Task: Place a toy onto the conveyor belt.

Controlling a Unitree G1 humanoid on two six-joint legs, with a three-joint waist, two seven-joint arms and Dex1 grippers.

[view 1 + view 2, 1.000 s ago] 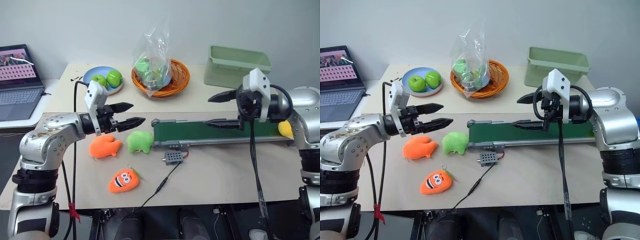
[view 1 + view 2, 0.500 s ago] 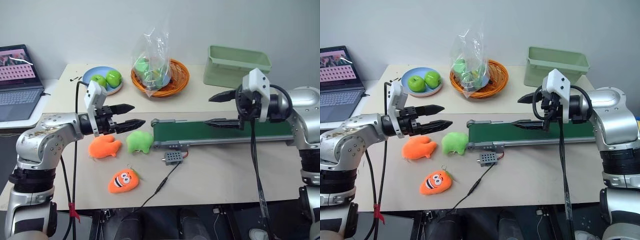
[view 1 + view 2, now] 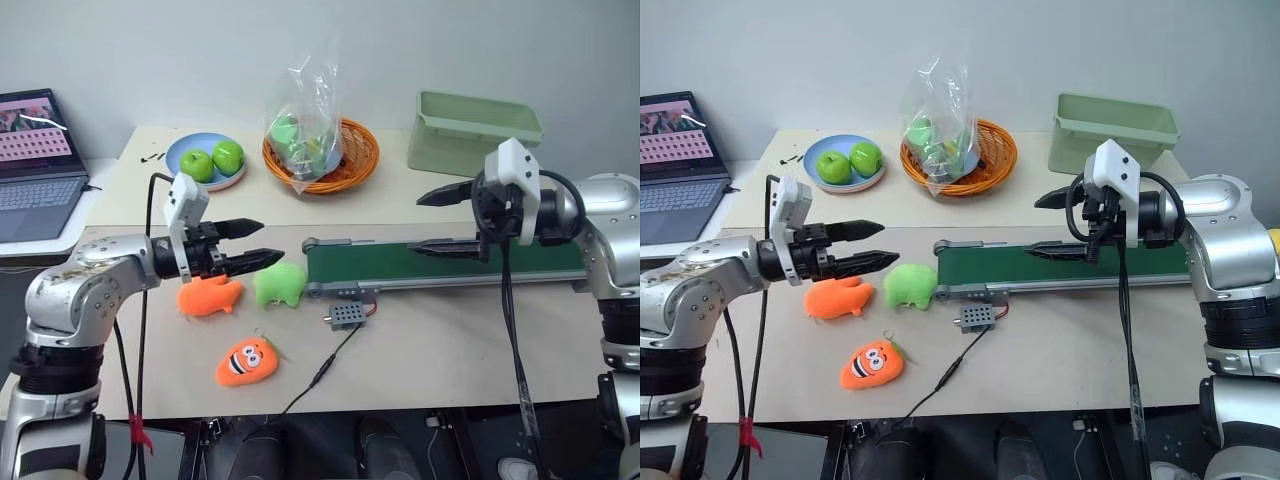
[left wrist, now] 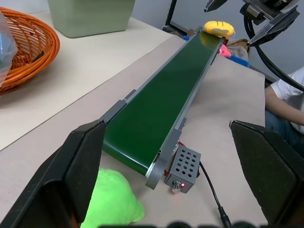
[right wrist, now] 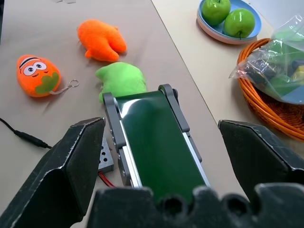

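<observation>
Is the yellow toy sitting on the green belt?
Yes, the yellow toy lies on the far end of the green belt, as the left wrist view shows.

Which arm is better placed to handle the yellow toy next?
Right, probably. The yellow toy lies at the right end of the conveyor belt, near the open right gripper; the open left gripper hangs past the opposite end.

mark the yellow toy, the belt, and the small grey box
yellow toy [image 4: 218, 28], left wrist view, middle of its plush body.
conveyor belt [image 3: 430, 261], left eye view, bare green surface.
grey box [image 3: 346, 316], left eye view, perforated top face.
</observation>
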